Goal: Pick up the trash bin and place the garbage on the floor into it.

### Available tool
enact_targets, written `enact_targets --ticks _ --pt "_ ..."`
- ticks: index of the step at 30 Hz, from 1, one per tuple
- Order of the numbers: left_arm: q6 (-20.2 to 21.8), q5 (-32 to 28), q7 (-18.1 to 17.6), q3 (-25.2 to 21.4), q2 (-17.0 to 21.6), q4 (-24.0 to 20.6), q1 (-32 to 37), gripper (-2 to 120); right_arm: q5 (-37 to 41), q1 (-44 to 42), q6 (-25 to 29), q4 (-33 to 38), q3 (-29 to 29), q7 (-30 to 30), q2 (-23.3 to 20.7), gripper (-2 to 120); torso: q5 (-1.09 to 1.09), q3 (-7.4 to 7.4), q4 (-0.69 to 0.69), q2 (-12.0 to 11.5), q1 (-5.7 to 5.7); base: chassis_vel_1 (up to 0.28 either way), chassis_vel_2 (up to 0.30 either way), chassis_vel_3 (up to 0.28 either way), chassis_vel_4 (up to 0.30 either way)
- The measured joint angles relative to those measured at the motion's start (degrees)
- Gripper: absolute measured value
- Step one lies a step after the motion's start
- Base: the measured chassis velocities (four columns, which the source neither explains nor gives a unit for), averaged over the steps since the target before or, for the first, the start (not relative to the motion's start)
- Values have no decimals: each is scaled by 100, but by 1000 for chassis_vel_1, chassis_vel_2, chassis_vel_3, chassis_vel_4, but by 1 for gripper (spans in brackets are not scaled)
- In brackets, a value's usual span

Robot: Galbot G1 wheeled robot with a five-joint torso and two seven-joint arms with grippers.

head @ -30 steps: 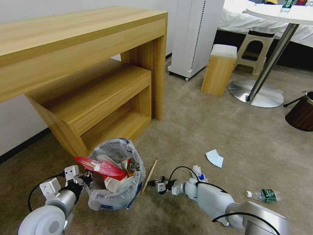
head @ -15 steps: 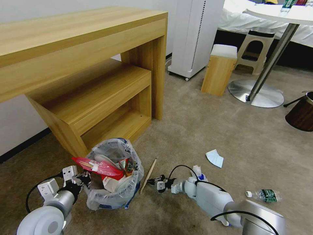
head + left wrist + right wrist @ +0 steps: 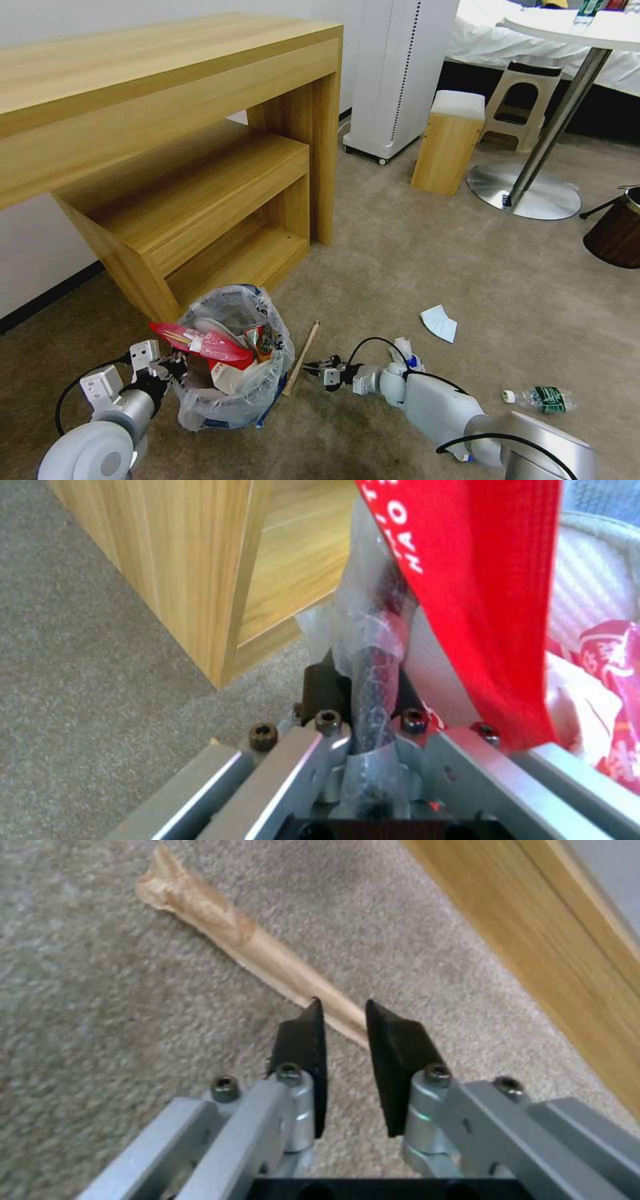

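White capital letters "HAO" are printed on a red wrapper (image 3: 487, 595) seen in the left wrist view, with partly cut-off letters beside them. The print on the bottle's green label (image 3: 551, 397) cannot be read.

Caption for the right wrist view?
Right gripper with jaws narrowly open above the wooden stick lying on the carpet.

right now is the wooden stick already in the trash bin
No, the wooden stick lies on the carpet beside the trash bin.
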Motion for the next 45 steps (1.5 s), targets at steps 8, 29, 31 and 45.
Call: enact_targets --ticks 8,29,31,45 --pt "-6 16 4 28 2 55 -17 0 1934 -157 -1015 1048 -509 370 -521 26 -2 0 0 0 0 0 0 0 0" --pt "-10 40 22 55 -5 76 21 0 6167 -695 -2742 3040 -899 1889 -745 26 -1 -1 1 0 0 0 0 0 0" --pt "-11 40 23 55 -5 75 22 0 6233 -706 -2760 3072 -887 1921 -732 25 0 -1 1 0 0 0 0 0 0" --pt "-19 51 26 73 -31 -32 56 0 6606 -849 -2869 3088 -768 2121 -570 63 -1 0 0 0 0 0 0 0 0"
